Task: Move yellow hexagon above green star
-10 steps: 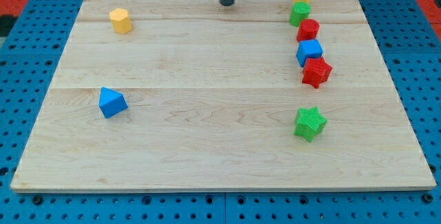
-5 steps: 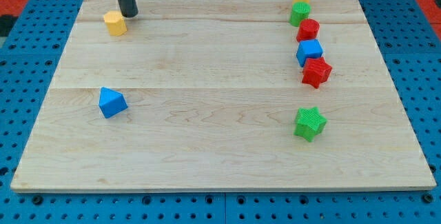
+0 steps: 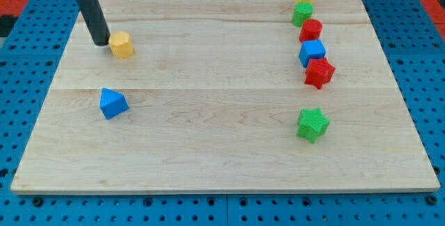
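Rod is plain matte black, round and straight, uniform thickness, no markings or cables visible, ending at my tip (image 3: 101, 43) in a blunt flat end.

Board (image 3: 222, 149): pale wood, planks joined lengthwise, visible grain, smooth with a faint satin sheen. Base under it (image 3: 28, 66): blue pegboard, looks like plastic or painted metal, cannot tell which; regular dark holes, slight gloss.

Rod: dark, matt, smooth down to my tip (image 3: 101, 43).

Blocks all look like moulded or printed plastic. Yellow hexagon (image 3: 121, 44): matt, soft-edged. Blue block (image 3: 112, 103): smooth, mild shine on upper faces. Green star (image 3: 312, 124): fine ribbed texture on top. Red star (image 3: 319, 72): matt, similar ribbing.
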